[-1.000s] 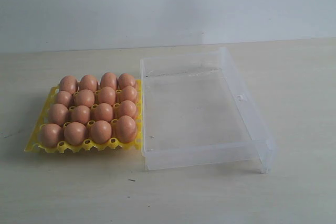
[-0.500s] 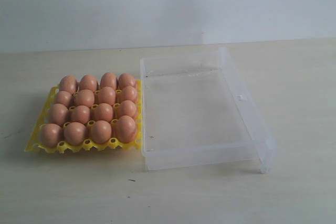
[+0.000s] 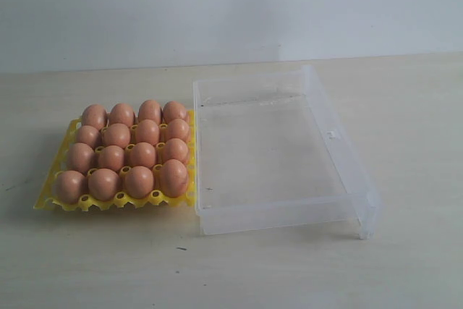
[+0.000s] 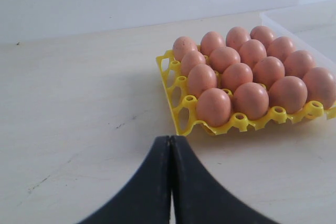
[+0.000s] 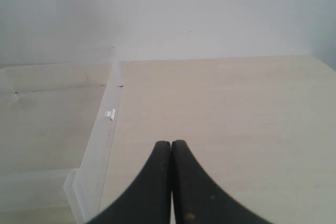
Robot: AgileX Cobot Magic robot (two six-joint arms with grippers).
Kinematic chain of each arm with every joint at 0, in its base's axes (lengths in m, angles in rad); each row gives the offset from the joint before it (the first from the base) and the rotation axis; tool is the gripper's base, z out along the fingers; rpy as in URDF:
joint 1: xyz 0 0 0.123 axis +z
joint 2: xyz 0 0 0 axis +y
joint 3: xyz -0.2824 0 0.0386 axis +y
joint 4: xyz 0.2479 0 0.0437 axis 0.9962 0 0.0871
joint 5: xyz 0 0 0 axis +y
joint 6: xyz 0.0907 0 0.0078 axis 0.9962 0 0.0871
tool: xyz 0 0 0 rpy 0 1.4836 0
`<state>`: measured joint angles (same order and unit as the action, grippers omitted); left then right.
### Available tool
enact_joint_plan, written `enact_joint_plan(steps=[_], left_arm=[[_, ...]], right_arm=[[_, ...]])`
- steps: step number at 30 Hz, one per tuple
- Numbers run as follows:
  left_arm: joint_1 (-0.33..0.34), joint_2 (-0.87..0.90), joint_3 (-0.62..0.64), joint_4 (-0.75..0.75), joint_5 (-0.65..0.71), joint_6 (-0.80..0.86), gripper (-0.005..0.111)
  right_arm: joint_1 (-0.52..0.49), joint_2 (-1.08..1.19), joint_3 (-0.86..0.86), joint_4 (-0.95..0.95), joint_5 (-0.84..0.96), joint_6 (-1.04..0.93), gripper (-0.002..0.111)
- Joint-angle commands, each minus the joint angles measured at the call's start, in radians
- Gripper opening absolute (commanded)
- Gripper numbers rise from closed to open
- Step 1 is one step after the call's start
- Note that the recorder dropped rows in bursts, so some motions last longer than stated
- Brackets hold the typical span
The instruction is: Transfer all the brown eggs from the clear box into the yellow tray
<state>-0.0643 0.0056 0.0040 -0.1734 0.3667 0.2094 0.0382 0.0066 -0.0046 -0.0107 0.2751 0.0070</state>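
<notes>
Several brown eggs (image 3: 128,151) (image 4: 247,66) fill the cells of the yellow tray (image 3: 45,200) (image 4: 169,77) on the left of the table. Right beside the tray lies the clear box (image 3: 333,135) (image 5: 97,145), with nothing inside it. Neither arm shows in the exterior view. In the left wrist view my left gripper (image 4: 170,139) is shut with nothing in it, a short way off the tray's corner. My right gripper (image 5: 171,143) is shut and holds nothing, over bare table just outside the box's wall.
The pale wooden table (image 3: 412,265) runs back to a plain white wall (image 3: 231,5). The box's small leg (image 3: 363,234) stands at its front right corner.
</notes>
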Motion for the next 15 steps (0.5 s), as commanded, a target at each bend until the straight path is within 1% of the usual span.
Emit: enact_joint_plan(steps=[1,11,15], left_arm=[[-0.004,-0.006,-0.004,0.002,-0.008,0.000,0.000],[-0.004,-0.006,-0.004,0.002,-0.008,0.000,0.000],[-0.004,-0.006,-0.004,0.002,-0.008,0.000,0.000]], right_arm=[[-0.003,-0.007,0.005,0.001,-0.002,0.003,0.000],[-0.003,-0.007,0.005,0.001,-0.002,0.003,0.000],[-0.036,-0.007,0.005,0.003,-0.002,0.003,0.000]])
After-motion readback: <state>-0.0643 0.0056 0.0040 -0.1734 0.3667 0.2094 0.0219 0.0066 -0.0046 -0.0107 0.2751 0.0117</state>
